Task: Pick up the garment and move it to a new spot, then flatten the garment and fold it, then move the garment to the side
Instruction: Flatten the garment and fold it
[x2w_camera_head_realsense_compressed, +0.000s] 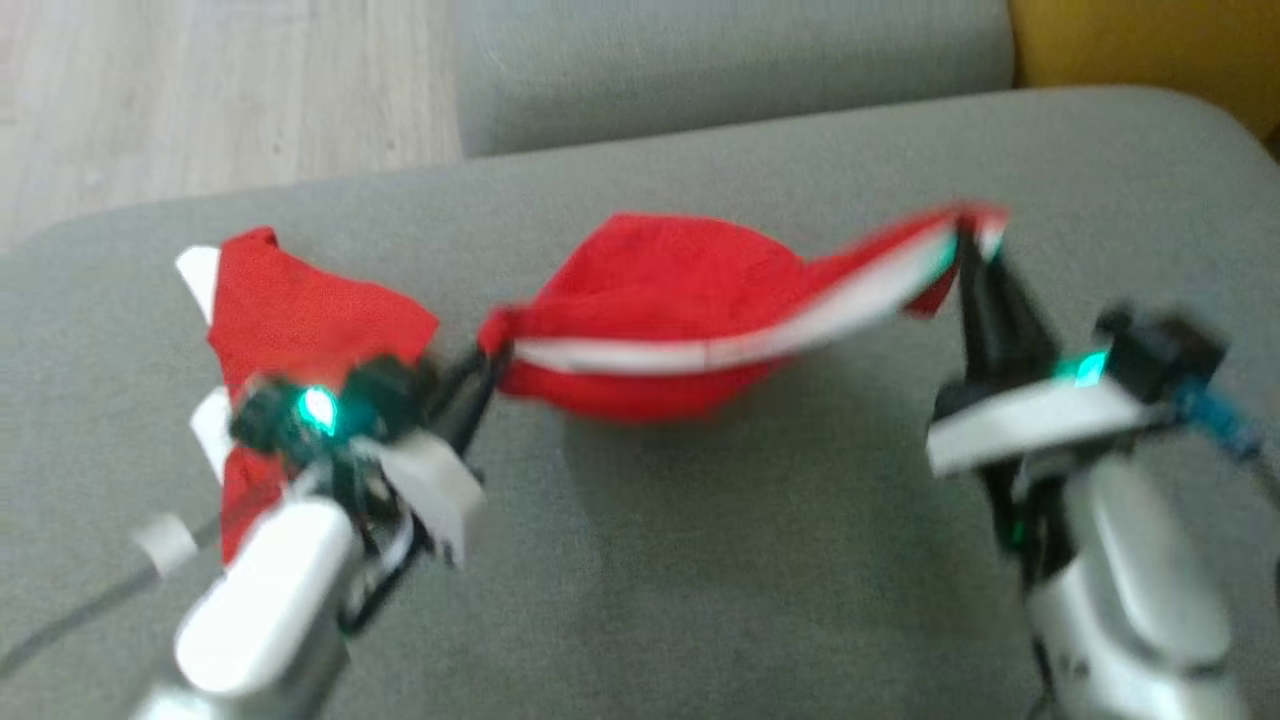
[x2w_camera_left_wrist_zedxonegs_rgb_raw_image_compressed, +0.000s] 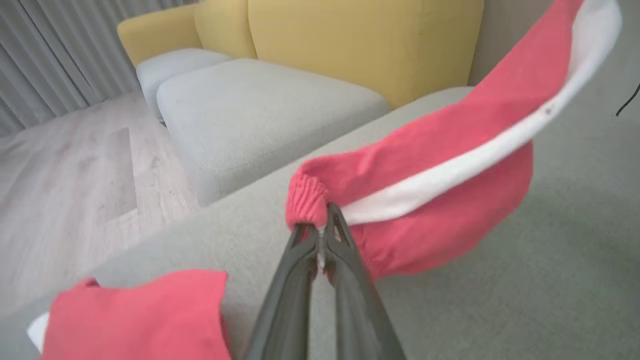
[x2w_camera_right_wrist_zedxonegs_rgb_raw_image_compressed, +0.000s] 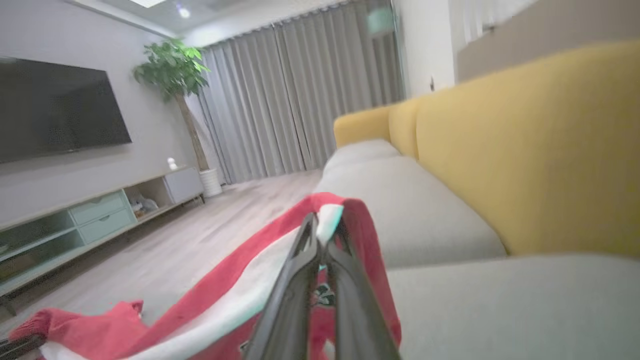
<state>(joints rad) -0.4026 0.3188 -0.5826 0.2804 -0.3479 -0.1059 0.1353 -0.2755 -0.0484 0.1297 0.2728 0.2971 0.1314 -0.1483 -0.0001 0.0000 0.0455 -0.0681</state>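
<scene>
The red garment (x2w_camera_head_realsense_compressed: 680, 290) with a white stripe hangs stretched between the two claws, and its middle sags low over the grey cushion (x2w_camera_head_realsense_compressed: 760, 560). The left claw (x2w_camera_left_wrist_zedxonegs_rgb_raw_image_compressed: 324, 222) is clamped on a gathered red edge. The right claw (x2w_camera_right_wrist_zedxonegs_rgb_raw_image_compressed: 320, 227) is clamped on the other end, at the white band. Another red part lies on the cushion near the left arm.

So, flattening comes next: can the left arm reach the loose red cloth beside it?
Probably not yet: the left gripper is shut on the garment, though the loose red cloth lies close.
</scene>
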